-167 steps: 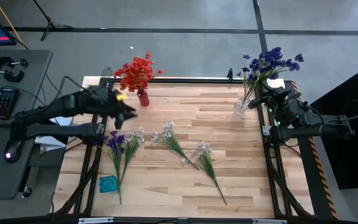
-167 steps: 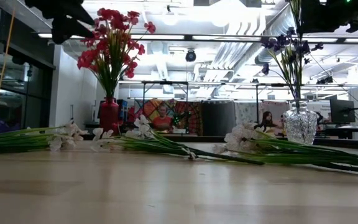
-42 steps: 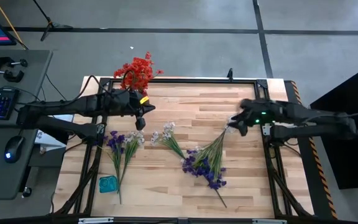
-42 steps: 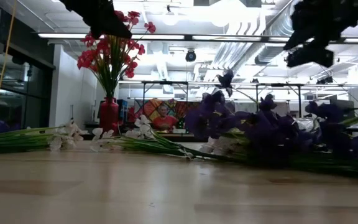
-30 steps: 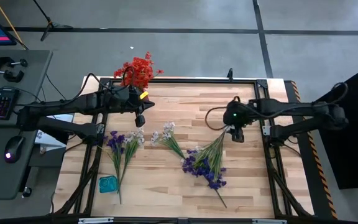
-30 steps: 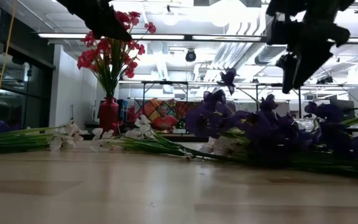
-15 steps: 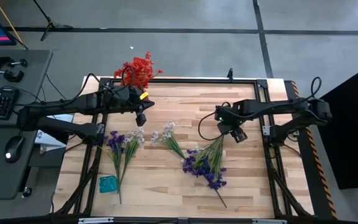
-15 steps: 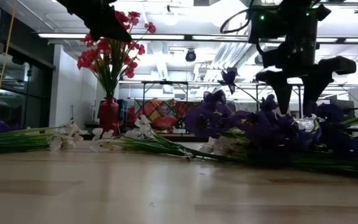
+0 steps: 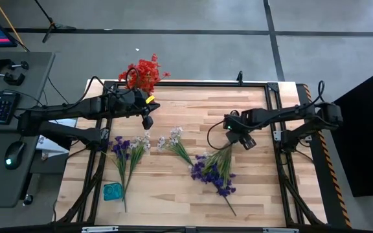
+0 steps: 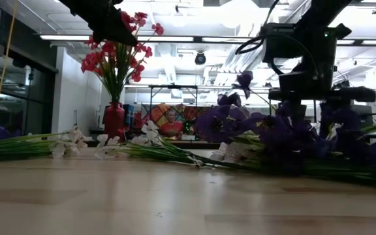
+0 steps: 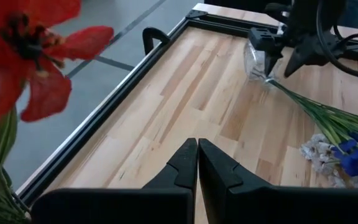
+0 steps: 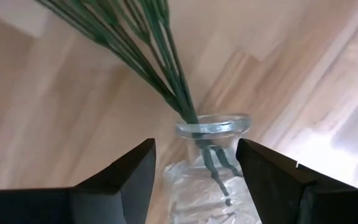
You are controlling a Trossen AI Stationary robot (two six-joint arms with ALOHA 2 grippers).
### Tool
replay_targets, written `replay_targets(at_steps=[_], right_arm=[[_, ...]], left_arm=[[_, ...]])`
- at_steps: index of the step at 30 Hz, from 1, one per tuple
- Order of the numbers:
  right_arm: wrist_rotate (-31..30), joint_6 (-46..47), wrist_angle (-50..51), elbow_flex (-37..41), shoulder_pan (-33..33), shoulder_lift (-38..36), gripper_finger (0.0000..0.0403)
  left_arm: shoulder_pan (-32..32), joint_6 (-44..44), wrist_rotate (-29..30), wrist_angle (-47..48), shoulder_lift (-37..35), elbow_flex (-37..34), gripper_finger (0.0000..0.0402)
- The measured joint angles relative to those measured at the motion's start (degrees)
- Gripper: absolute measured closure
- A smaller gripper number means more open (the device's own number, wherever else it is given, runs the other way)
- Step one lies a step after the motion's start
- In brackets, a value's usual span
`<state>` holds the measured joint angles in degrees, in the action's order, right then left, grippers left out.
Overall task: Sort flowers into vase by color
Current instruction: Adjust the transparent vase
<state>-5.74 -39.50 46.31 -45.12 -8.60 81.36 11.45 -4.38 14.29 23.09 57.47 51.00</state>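
Note:
A clear glass vase (image 12: 211, 163) lies tipped over on the table, a bunch of purple flowers (image 9: 212, 171) still in its neck and the blossoms resting on the boards. My right gripper (image 12: 196, 163) hangs open over it, pointing down, one finger on either side of the vase near its neck; I see no touch. My left gripper (image 11: 197, 157) is shut on nothing, above the table at the far left, beside the red flowers (image 9: 144, 72) standing in their red vase (image 10: 114, 121). White flowers (image 9: 175, 141) lie loose mid-table.
More purple and white sprigs (image 9: 125, 150) lie near the left edge, with a small teal object (image 9: 112, 191) beside their stems. A black frame rail (image 11: 107, 118) runs along the table's far edge. Bare wood shows at the far middle and along the near edge.
My right gripper has come down over the fallen clear vase and rolled about its own axis, opening, so its fingers now flank the vase. The vase and purple flowers stood upright at the right before and now lie nearer the middle.

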Motion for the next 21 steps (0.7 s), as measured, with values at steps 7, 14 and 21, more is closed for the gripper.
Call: replay_targets(at_steps=[7,14,21], right_arm=[[-4.30,-1.81,-1.45,1.24,0.02,0.09,0.0182],[-6.31,1.02,-0.57,-2.30,0.00,0.13,0.0182],[-8.01,7.44,0.04,-3.23,0.00,0.11,0.0182]], left_arm=[[-0.01,0.05,0.01,0.02,0.00,0.00,0.0401],[-0.01,0.62,0.02,0.15,0.00,-0.02,0.0401],[-0.01,1.06,0.02,0.21,0.00,-0.02,0.0401]])
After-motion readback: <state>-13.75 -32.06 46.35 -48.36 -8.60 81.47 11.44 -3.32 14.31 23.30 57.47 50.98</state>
